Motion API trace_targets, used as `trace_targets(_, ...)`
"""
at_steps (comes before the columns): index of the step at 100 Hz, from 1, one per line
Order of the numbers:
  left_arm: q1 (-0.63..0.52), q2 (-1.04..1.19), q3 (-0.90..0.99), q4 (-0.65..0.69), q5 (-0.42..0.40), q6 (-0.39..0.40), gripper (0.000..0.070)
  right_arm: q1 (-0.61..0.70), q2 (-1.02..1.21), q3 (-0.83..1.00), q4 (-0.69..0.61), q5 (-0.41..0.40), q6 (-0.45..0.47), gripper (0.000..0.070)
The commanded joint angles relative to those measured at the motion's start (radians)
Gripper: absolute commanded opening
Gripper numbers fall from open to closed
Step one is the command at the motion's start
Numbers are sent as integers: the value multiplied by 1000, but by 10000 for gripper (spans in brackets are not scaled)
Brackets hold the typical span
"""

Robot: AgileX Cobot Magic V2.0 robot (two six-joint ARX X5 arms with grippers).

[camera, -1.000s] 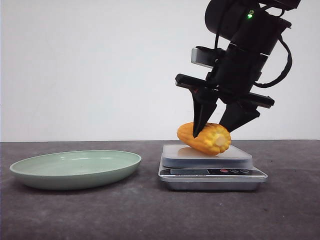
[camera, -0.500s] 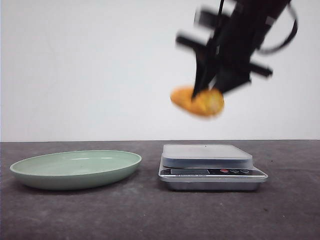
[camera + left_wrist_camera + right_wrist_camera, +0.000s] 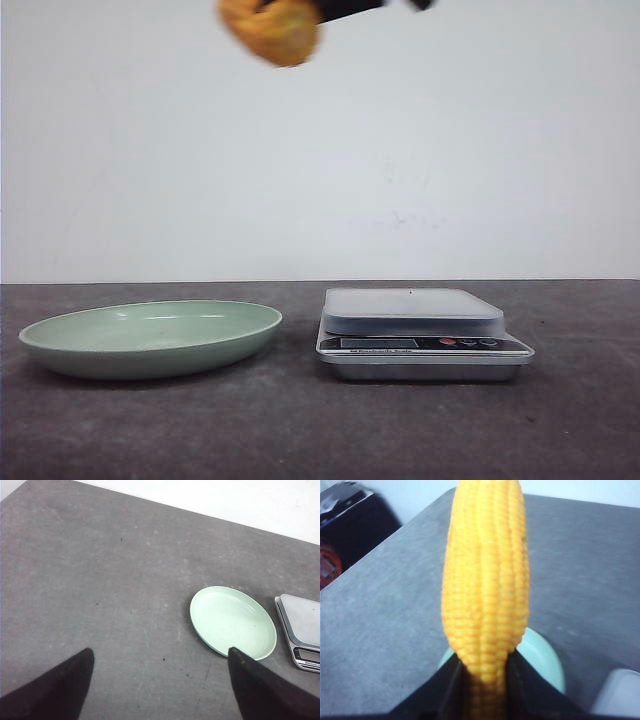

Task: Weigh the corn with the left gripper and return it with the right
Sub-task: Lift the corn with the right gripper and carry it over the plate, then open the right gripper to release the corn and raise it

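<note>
**benchwatcher:** Corn (image 3: 272, 28) is way up in the air right now, at the very top edge of the front view, roughly above the right side of the green plate (image 3: 150, 338). It's blurry there and I only see a sliver of black claw next to it. The scale (image 3: 422, 335) sits bare on the desk (image 3: 300, 430), well below.

**solder_sam:** Right wrist view fills that in. The right claw (image 3: 484, 672) is clamped on the corn, one finger on each side of the cob's lower end, and the plate's pale rim shows underneath. The kernels look crisp there, unlike the front view's smear.

**benchwatcher:** My worry: it's pinched near one end only, so most of the cob sticks out past the fingers. My guess is that a fast swing could make it pivot or slip, and from that height it would bounce off the plate or roll across the desk.

**solder_sam:** Also letting go too far off centre, since the plate is shallow and the cob is round.

**benchwatcher:** Where's the left arm? Not in the front view at all.

**solder_sam:** Only its own camera shows it. The left claw (image 3: 160, 680) hangs with its fingers spread wide and nothing between them, high over bare desk, with the plate and a corner of the scale off to the side.
</note>
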Motion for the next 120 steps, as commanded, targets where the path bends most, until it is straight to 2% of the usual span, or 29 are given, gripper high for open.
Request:
trace_targets(1, -3, 5, 11, -18, -6, 9, 505, 27, 83, 50, 13, 22, 27, 0)
trace_targets(22, -3, 5, 11, -18, -6, 6, 505, 57, 297, 136, 63, 57, 109, 0)
trace_targets(33, -3, 5, 11, -18, -6, 6, 505, 61, 377, 136, 90, 109, 146, 0)
trace_targets(46, -3, 5, 11, -19, -6, 6, 505, 61, 452, 136, 86, 130, 154, 0)
trace_targets(99, -3, 5, 11, -26, -6, 6, 505, 115, 538, 136, 38, 161, 213, 2)
trace_targets(103, -3, 5, 11, -26, -6, 6, 505, 118, 538, 136, 40, 161, 213, 34)
trace_targets(108, -3, 5, 11, -26, -6, 6, 505, 120, 538, 136, 45, 169, 213, 128)
trace_targets(113, -3, 5, 11, -26, -6, 6, 505, 119, 538, 136, 47, 179, 212, 283)
trace_targets(117, -3, 5, 11, -26, -6, 6, 505, 119, 538, 136, 48, 179, 212, 452)
trace_targets(120, -3, 5, 11, -26, -6, 6, 505, 117, 538, 136, 48, 178, 212, 530)
